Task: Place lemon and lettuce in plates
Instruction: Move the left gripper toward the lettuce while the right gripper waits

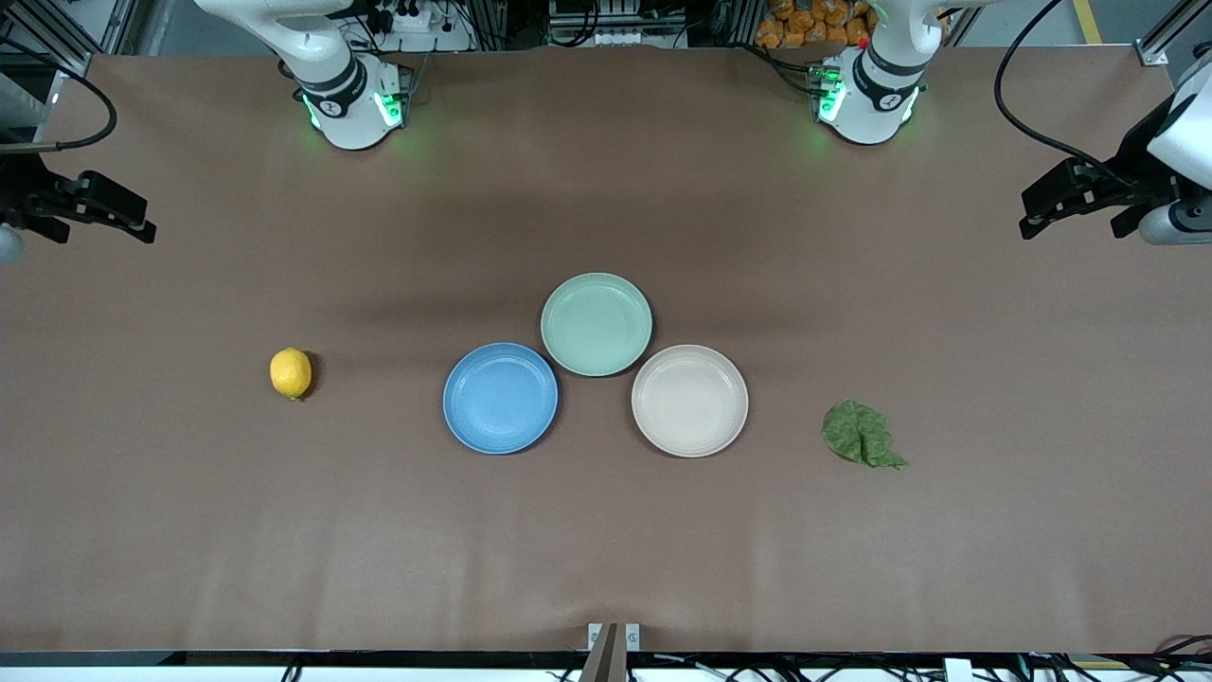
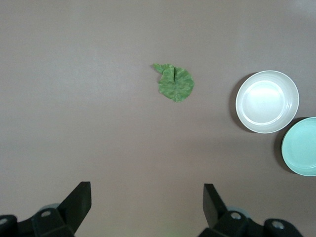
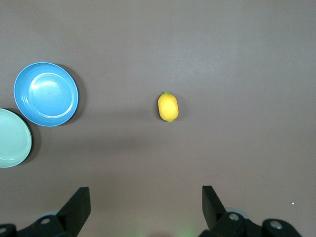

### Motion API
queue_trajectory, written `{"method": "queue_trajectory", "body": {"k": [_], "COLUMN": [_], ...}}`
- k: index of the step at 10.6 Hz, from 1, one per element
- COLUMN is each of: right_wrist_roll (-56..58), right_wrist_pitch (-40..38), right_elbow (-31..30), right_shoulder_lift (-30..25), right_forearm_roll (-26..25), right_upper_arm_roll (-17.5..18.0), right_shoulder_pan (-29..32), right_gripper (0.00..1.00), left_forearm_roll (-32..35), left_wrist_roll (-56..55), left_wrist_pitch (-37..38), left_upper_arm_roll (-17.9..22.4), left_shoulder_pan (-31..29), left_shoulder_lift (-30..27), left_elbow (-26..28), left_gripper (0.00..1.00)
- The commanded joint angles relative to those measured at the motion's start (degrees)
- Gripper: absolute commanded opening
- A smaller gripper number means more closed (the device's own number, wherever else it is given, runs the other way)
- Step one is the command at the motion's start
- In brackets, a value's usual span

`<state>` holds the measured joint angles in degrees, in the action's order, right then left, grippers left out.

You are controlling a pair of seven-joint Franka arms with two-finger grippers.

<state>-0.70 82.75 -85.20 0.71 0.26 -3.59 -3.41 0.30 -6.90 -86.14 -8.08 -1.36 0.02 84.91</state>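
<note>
— Brown covering across the whole table [image 1: 606, 549], bare along the edge nearest the front camera. What lies closest to that edge?

— The lettuce [image 1: 861, 435], a crumpled dark green leaf flat on the table toward the left arm's end. It sits well apart from every plate. The left wrist view shows it too [image 2: 175, 83], alone on the brown surface.

— And then?

— Two plates at about the same depth, a touch farther from the camera. The beige plate [image 1: 689, 401] is nearer the lettuce; the blue plate [image 1: 501, 398] is toward the right arm's end. A gap separates them. Both are bare inside.

— The lemon?

— The lemon [image 1: 291, 373] lies on the table toward the right arm's end, well apart from the blue plate and slightly farther from the camera than it. It is plain in the right wrist view [image 3: 168, 106].

— Farther still?

— A mint-green plate [image 1: 597, 324], tucked between the other two and very close to both rims.

— The grippers?

— Both wait at the table's ends, up in the air. The left gripper [image 1: 1042, 214] hangs over the left arm's end, fingers [image 2: 79, 200] spread wide, gripping nothing. The right gripper [image 1: 128, 220] hangs over the right arm's end, fingers [image 3: 213, 201] equally wide and free.
</note>
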Motion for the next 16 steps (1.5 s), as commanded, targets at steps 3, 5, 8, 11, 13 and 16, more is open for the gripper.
{"method": "queue_trajectory", "body": {"k": [3,5,8,11,13,16], "right_wrist_roll": [-0.9,-0.8,-0.8,-0.6,-0.5,-0.3], "right_wrist_pitch": [-1.0,-1.0,-0.9,-0.9,-0.9,-0.9], "right_elbow": [1.8,1.8,1.8,1.8,1.8,1.7], "right_shoulder_lift": [1.0,0.9,0.9,0.9,1.0,1.0], "right_forearm_roll": [-0.8,-0.7,-0.7,-0.7,-0.7,-0.2], "right_upper_arm_roll": [0.2,0.3,0.3,0.3,0.2,0.2], "right_shoulder_pan": [0.3,0.5,0.7,0.8,0.8,1.7], "right_gripper": [1.0,1.0,1.0,1.0,1.0,1.0], "left_forearm_roll": [-0.4,-0.4,-0.2,-0.8,-1.0,-0.7], "left_wrist_roll": [1.5,1.5,1.8,1.5,1.5,1.0], "left_wrist_pitch": [1.0,1.0,0.8,-1.0,-3.1,-7.6], "left_upper_arm_roll": [-0.2,-0.2,-0.2,-0.2,-0.2,-0.2], "left_shoulder_pan": [-0.4,-0.4,-0.4,-0.9,-1.5,-1.1], "left_shoulder_lift": [0.4,0.7,1.8,4.8,7.3,13.4], "left_elbow": [-1.3,-1.3,-1.2,-0.6,0.0,0.7], "left_gripper": [1.0,1.0,1.0,1.0,1.0,1.0]}}
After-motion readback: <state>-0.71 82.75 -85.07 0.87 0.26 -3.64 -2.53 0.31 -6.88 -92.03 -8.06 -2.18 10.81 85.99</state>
